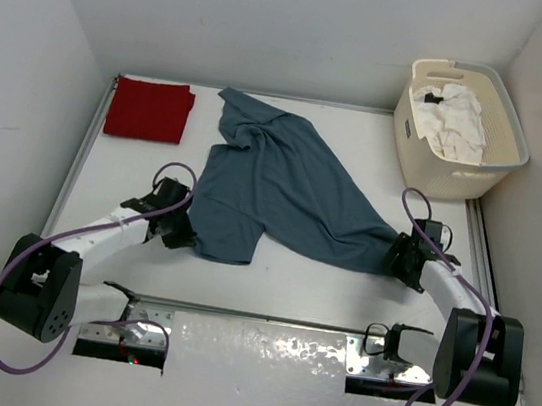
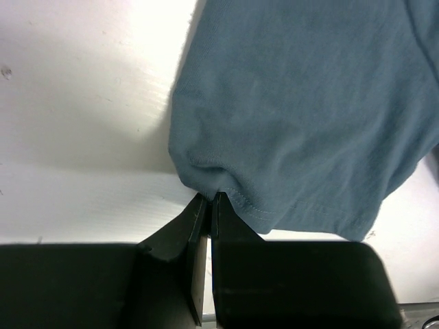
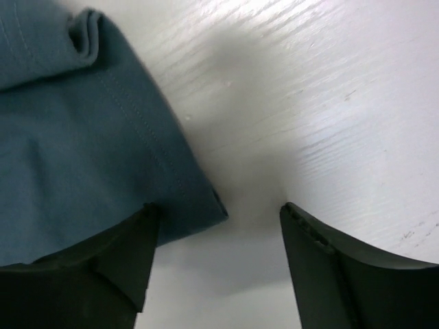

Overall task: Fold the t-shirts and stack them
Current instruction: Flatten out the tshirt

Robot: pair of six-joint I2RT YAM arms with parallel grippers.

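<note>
A slate blue-grey t-shirt lies crumpled and spread across the middle of the table. My left gripper is shut on its near left hem, a small pinch of cloth between the tips. At the shirt's right corner my right gripper stands open, with that corner between its fingers and the left finger over the cloth. A red t-shirt lies folded at the far left. A white t-shirt sits bundled inside the basket.
The cream perforated laundry basket stands at the far right corner, close to the right wall. Grey walls close in the table on the left, back and right. A metal rail runs along the near edge between the arm bases.
</note>
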